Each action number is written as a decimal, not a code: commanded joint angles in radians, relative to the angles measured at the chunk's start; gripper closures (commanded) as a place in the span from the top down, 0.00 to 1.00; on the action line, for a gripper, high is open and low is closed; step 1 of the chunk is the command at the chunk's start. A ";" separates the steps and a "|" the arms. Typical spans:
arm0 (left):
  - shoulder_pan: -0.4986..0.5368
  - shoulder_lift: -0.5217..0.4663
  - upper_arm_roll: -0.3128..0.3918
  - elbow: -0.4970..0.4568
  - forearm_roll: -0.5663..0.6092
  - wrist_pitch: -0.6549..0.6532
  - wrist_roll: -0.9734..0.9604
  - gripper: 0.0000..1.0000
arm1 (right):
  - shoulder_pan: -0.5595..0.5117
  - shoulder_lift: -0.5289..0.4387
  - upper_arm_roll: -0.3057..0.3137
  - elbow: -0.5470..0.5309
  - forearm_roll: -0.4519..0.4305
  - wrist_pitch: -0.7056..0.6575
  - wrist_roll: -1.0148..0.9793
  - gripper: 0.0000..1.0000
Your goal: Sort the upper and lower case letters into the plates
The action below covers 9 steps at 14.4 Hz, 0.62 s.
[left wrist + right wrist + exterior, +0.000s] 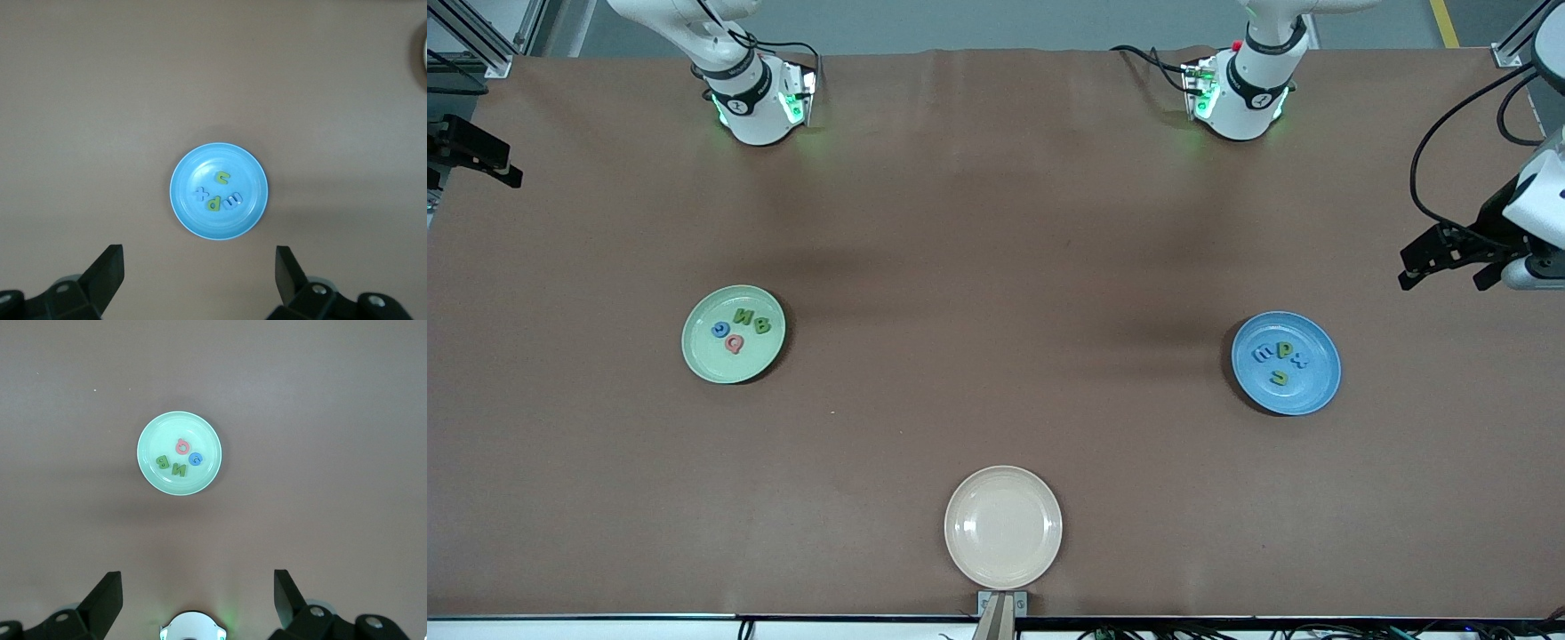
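The pale green plate (734, 334) lies toward the right arm's end and holds several letters: green N and B, a blue one and a pink one. It also shows in the right wrist view (179, 423). The blue plate (1286, 391) lies toward the left arm's end and holds several small green and blue letters; it also shows in the left wrist view (219, 160). My left gripper (1449, 267) (200, 270) is open and empty, high over the table by the blue plate. My right gripper (197, 593) is open and empty, high between its base and the green plate.
A cream-beige plate (1003, 527) lies empty near the table's front edge, midway between the arms' ends; its rim shows in the left wrist view (424, 47). The right arm's base (193, 628) shows under the right gripper. The brown table (996, 267) bears no loose letters.
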 commanded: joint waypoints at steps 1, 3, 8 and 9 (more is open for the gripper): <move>0.003 0.015 0.000 0.084 -0.003 -0.067 0.018 1.00 | 0.004 -0.009 -0.001 -0.002 0.009 0.001 0.003 1.00; 0.000 0.055 0.000 0.184 -0.003 -0.148 0.017 1.00 | 0.003 -0.008 -0.001 -0.002 0.009 0.001 0.003 1.00; 0.003 0.095 0.000 0.301 -0.011 -0.267 0.020 1.00 | -0.002 -0.008 -0.005 -0.004 0.009 -0.003 0.003 1.00; 0.006 0.091 0.000 0.296 -0.014 -0.276 0.020 1.00 | -0.002 -0.008 -0.005 -0.004 0.009 -0.003 0.003 1.00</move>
